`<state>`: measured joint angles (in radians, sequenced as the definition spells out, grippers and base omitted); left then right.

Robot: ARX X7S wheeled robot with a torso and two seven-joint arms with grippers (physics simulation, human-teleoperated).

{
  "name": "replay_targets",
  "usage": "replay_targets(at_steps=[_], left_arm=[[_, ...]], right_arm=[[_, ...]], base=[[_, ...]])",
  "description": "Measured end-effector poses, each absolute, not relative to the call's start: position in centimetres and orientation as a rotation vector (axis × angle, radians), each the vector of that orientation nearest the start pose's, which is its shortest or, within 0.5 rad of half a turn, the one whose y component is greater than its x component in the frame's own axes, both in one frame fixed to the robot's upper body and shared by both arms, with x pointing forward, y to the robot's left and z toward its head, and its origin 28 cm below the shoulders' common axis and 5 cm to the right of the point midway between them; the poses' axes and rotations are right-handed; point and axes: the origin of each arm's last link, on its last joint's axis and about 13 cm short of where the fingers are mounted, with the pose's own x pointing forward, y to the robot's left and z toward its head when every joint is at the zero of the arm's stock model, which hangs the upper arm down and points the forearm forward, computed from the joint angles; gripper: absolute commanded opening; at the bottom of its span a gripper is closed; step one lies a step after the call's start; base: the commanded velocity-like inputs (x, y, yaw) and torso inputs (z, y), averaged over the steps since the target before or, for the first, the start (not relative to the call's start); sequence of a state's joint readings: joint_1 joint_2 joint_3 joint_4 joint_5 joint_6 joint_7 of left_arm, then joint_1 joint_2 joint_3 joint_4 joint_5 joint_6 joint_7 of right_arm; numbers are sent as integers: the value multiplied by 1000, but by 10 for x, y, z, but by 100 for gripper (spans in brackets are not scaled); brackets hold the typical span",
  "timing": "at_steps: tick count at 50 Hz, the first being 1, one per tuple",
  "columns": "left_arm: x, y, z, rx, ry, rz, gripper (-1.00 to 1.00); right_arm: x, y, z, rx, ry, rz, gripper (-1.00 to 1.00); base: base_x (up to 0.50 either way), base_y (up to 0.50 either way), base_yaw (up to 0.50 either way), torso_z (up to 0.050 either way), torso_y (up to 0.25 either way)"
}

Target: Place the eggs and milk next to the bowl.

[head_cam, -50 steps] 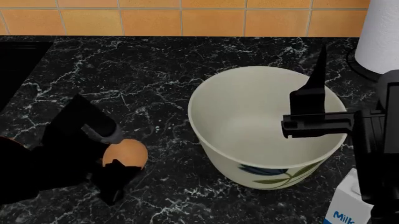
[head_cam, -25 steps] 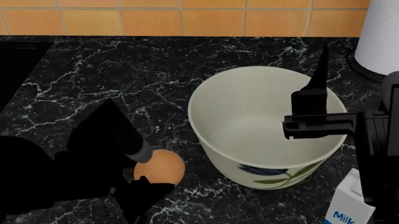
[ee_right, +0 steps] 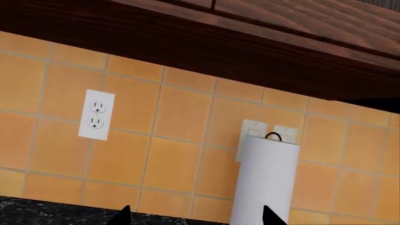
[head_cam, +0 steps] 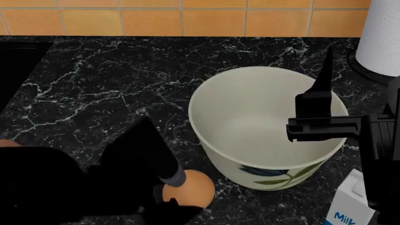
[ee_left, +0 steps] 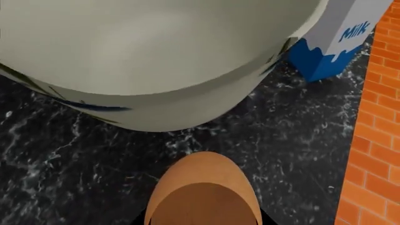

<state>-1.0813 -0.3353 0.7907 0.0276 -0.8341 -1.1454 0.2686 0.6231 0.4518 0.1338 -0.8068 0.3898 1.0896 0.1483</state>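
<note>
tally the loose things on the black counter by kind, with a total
Smooth brown-orange eggs: 1 in clear view, held in the left gripper, and 1 partly in view at the left edge
Small white and blue gable-top milk cartons: 1
Large cream-white ceramic bowls with a blue flower: 1
White paper-towel rolls: 1
Total: 5

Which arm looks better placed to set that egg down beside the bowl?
The left. Its gripper already holds the egg low over the counter, close to the bowl. The right gripper hangs above the bowl's rim, jaws empty, pointing at the wall.
</note>
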Motion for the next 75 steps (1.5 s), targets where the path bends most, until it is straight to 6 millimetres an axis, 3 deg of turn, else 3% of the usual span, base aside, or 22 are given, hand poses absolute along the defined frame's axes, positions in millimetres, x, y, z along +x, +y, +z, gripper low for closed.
replay_targets(at_steps=[33,59,60,75], left_arm=[[328,148,174,351,576,-1019,-100],[340,145,170,320,577,-1035,-100],[340,145,170,321,577,-1035,100],[339,145,161,344,606,-998,100]], right_arm=[[225,-171,249,-208,-333,-104,100],[226,-171,249,-210,-329,-111,100],[226,-171,249,-210,-329,-111,100],[225,-172,248,-212,-328,-112,100]], base=[[0,0,0,0,0],[1,0,-1,0,0],[0,-3,-3,0,0],[0,0,0,0,0]])
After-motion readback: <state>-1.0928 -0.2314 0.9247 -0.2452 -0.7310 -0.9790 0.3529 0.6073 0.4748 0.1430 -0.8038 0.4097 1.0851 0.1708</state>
